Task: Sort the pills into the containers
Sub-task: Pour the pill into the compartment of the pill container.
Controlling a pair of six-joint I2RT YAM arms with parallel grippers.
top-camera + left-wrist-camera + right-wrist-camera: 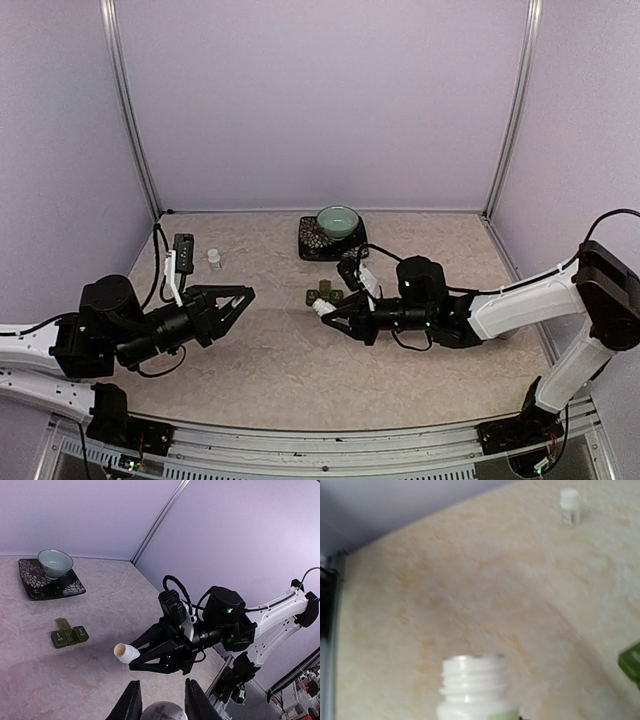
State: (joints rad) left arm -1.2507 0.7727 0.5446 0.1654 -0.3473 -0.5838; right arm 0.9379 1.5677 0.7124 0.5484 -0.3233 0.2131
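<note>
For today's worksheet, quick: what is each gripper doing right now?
Left gripper: closed on a round cap.
Right gripper: closed on an open white bottle.

Two robot arms reach inward, grippers facing each other.
The left gripper is closed on a round grey cap; the right gripper, held level, clamps a white bottle pointing left.

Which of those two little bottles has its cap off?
The white bottle held in the right gripper: its threaded mouth is bare and open. The smaller clear bottle, standing apart by itself, wears a white cap.
</note>
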